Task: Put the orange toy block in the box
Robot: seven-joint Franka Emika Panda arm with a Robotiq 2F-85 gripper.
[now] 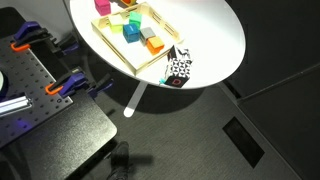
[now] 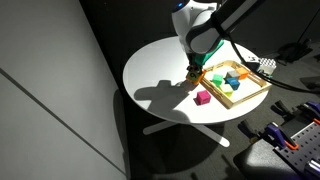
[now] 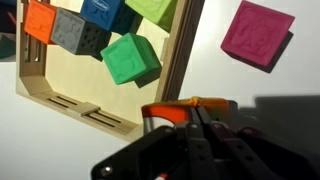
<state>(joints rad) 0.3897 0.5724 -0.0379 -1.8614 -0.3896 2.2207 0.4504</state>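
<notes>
In the wrist view my gripper (image 3: 192,125) is shut on the orange toy block (image 3: 185,108), whose bright orange top shows between the fingers. It hangs over the white table, just outside the rim of the pale wooden box (image 3: 177,60). In an exterior view the gripper (image 2: 193,70) is at the left corner of the box (image 2: 250,97). The box (image 1: 110,48) also shows in an exterior view where the gripper is out of view. The held block is visible in an exterior view.
The box holds a square orange cube (image 3: 40,20), a grey block (image 3: 82,33), a green block (image 3: 130,60) and others. A magenta block (image 3: 257,35) lies on the table beside the box. A black-and-white patterned object (image 1: 178,68) sits near the table edge.
</notes>
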